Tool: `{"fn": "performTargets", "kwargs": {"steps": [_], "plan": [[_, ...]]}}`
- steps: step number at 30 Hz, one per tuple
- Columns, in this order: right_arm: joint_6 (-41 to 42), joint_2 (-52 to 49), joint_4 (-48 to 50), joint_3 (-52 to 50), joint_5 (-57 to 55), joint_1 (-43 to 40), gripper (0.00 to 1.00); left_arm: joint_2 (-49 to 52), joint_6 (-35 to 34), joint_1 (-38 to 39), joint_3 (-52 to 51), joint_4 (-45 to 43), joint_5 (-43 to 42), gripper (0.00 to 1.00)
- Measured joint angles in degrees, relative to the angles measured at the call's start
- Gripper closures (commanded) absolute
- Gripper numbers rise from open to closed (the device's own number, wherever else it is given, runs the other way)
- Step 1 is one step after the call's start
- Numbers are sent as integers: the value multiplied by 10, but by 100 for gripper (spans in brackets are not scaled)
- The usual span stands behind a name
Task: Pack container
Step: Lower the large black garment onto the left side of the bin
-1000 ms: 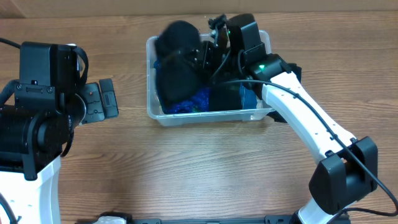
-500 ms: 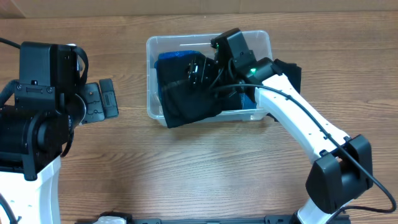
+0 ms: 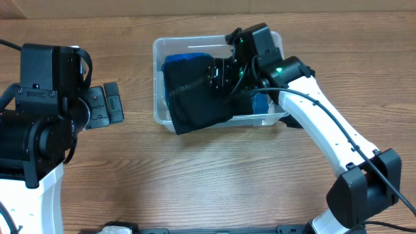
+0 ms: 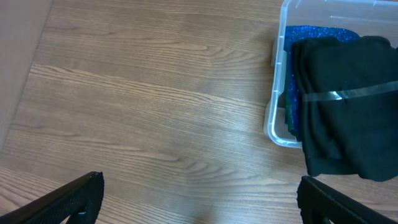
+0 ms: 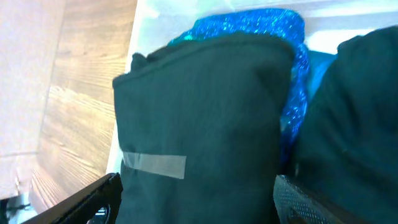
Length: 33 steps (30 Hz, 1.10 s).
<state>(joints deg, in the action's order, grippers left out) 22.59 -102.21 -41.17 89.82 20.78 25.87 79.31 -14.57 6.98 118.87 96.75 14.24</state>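
The clear container (image 3: pixel 158 51) stands at the back middle of the table. A folded black cloth (image 3: pixel 195 101) with a strip of tape lies in it and hangs over its front rim. Under that cloth lies sparkly blue fabric (image 3: pixel 185 60). My right gripper (image 3: pixel 222 75) hovers open just above the black cloth (image 5: pixel 205 118), its fingers (image 5: pixel 311 199) on either side of the cloth and not closed on it. My left gripper (image 3: pixel 106 106) stays open over bare wood, left of the container (image 4: pixel 277 118), holding nothing (image 4: pixel 199 202).
More black fabric (image 3: pixel 304 73) pokes out past the container's right end, partly hidden under my right arm. A darker cloth (image 5: pixel 354 106) lies beside the taped one. Wood tabletop (image 4: pixel 155 106) stretches between my left gripper and the bin.
My right gripper opened and let the black cloth down; it was bunched up above the bin, now it lies spread in the bin and over the front rim. The left arm is unchanged.
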Motion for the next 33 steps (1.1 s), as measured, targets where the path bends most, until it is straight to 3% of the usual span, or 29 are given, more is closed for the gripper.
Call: {"fn": "performTargets", "kwargs": {"steps": [1, 2, 8, 12, 17, 24, 26, 28, 31, 33], "plan": [[-2, -6, 0, 0, 0, 1, 54, 0, 0, 0, 0, 0, 0, 0], [-5, -16, -5, 0, 2, 0, 63, 0, 0, 0, 0, 0, 0, 0], [-8, -48, 22, -2, 57, 0, 81, 0, 0, 0, 0, 0, 0, 0], [19, -48, 96, 3, 109, 1, 88, 0, 0, 0, 0, 0, 0, 0], [75, -48, 192, 6, 135, 1, 88, 0, 0, 0, 0, 0, 0, 0], [135, -48, 226, 6, 131, 1, 92, 0, 0, 0, 0, 0, 0, 0], [158, -48, 186, 9, 113, 1, 85, 0, 0, 0, 0, 0, 0, 0], [177, -48, 103, 10, 65, 1, 36, 0, 0, 0, 0, 0, 0, 0], [161, -48, 69, 10, 23, 1, 16, 0, 0, 0, 0, 0, 0, 0], [126, -48, 50, 9, -12, 2, 11, 0, 0, 0, 0, 1, 0, 0]]}}
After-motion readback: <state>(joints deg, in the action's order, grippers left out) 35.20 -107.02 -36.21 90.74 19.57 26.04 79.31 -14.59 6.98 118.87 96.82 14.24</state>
